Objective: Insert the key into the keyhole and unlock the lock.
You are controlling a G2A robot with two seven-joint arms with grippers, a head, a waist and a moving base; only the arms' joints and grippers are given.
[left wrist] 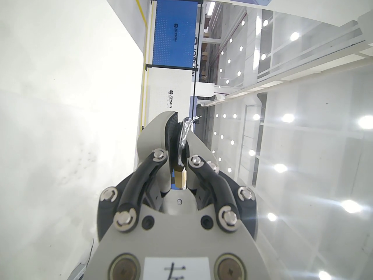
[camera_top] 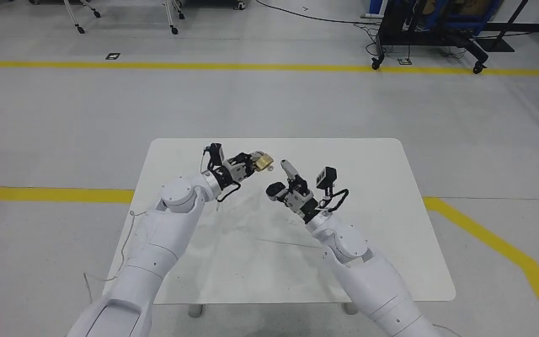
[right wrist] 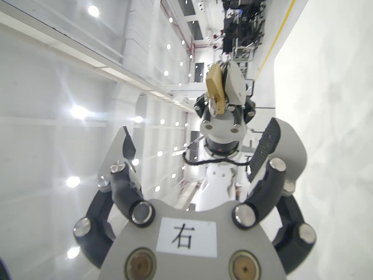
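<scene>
Right wrist view gives the best look: the right gripper (right wrist: 199,129) has its jaws spread wide with nothing between them, and straight out past the tips sits the left gripper (right wrist: 224,112), facing back at it. That one is clamped on the lock (right wrist: 215,87), which lies along the inside of one finger with the brass body sticking out past the tips. A small silver bit, pretty sure it's the key (right wrist: 212,107), pokes out of the body's end toward the open jaws, so it looks seated in the keyhole already. I can't tell how deep it goes.

My guess is we're at the turning step. The next move calls for the right gripper to close the gap, line its pads up flat on either side of the key's head, pinch, then roll the wrist while the left one keeps the lock from twisting. The head is small, so an off-centre pinch could slip.

Pose-wise, the top view shows both arms bent at the elbow, forearms angled inward above the table (camera_top: 379,168). The two grippers sit tip to tip, near each other but apart.
</scene>
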